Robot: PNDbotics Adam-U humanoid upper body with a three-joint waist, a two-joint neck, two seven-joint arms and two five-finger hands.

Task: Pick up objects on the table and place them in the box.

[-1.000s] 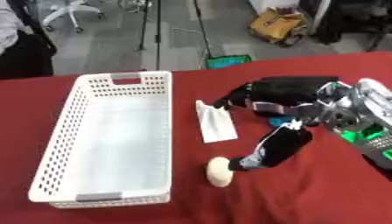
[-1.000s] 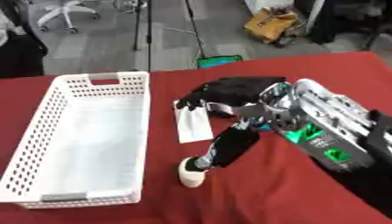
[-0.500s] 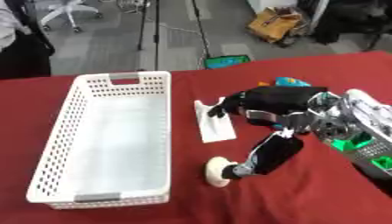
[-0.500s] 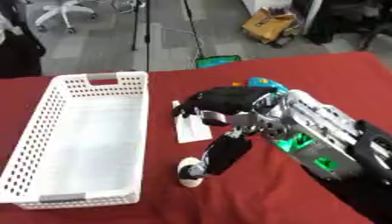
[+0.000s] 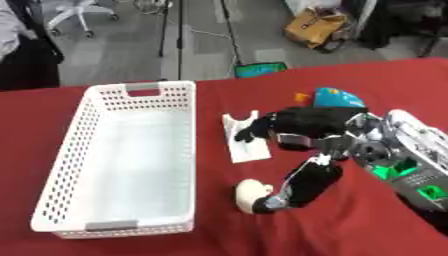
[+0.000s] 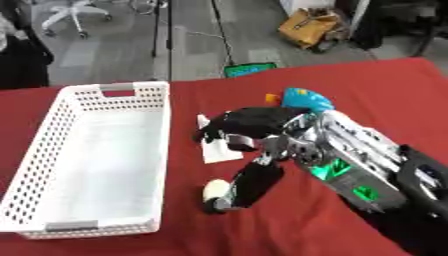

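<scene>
Right now my right hand (image 5: 293, 131) reaches in from the right side over the red table (image 5: 131, 245), and it is the only hand of mine in view. Its fingers (image 5: 254, 134) stretch out toward the left and lie over the far part of a flat white packet (image 5: 243, 146) that rests on the cloth just beside the white perforated box (image 5: 105, 215); whether the fingertips press the packet or only hover over it I cannot tell. My thumb (image 5: 302, 185) points down and toward me, away from the fingers, so the hand stands spread wide and has nothing closed in it. The tip of the thumb sits right against a small cream-coloured rounded object (image 5: 251, 193) lying on the table nearer to me than the packet, close to the box's long right wall; I cannot be sure of contact. The box lies lengthwise on the left half of the table, handle cut-outs at its far and near ends, and I see nothing inside it. Beyond my hand, partly hidden behind it, a blue rounded object (image 6: 303, 97) with a small orange part (image 6: 274, 98) at its left sits on the cloth.
</scene>
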